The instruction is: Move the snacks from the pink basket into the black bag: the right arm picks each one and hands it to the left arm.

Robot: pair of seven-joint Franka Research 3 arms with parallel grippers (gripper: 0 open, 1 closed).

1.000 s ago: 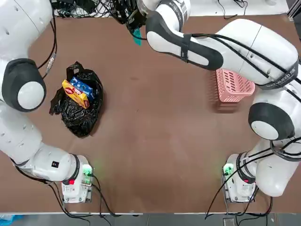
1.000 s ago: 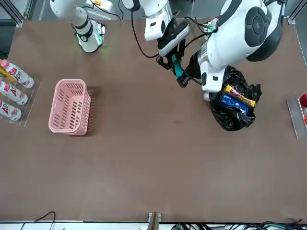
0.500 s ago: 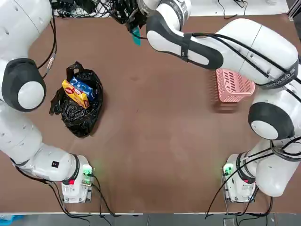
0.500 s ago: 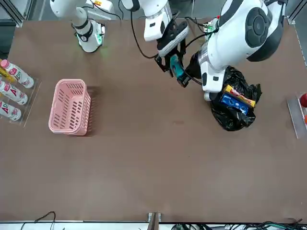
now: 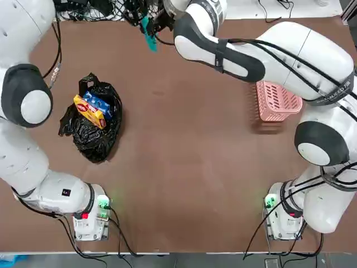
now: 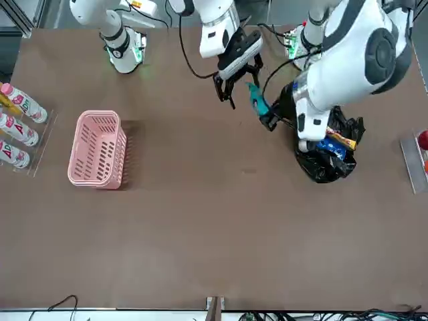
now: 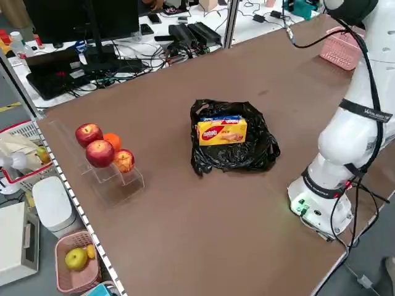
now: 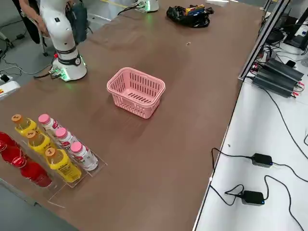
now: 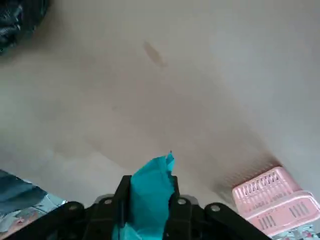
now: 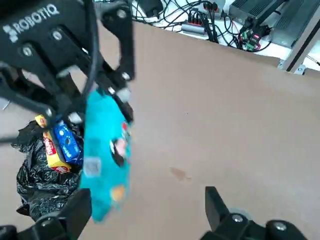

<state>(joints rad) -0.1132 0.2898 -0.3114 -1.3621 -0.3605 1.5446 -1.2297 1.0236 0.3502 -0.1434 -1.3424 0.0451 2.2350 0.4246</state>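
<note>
The teal snack [image 6: 256, 99] hangs above the far middle of the table with my left gripper [image 6: 266, 115] shut on it; the left wrist view shows the packet [image 9: 150, 190] pinched between the fingers. My right gripper [image 6: 235, 76] stands open just beside it, holding nothing, and the packet [image 10: 105, 155] hangs apart from its fingers [image 10: 216, 201]. The black bag [image 5: 92, 134] lies on the left side with a yellow snack [image 5: 89, 111] and a blue snack [image 5: 99, 102] in it. The pink basket [image 8: 136, 91] stands on the right side with nothing in it.
Bottles [image 8: 57, 149] stand in a clear rack beyond the basket at the right end. Apples [image 7: 99, 151] sit on a clear stand at the left end. Cables and power bricks [image 5: 95, 8] line the far table edge. Bare brown table [image 5: 189, 156] lies between bag and basket.
My right gripper has opened and let go of the teal snack. My left gripper, still shut on it, has carried it away from the right gripper towards the bag's side.
</note>
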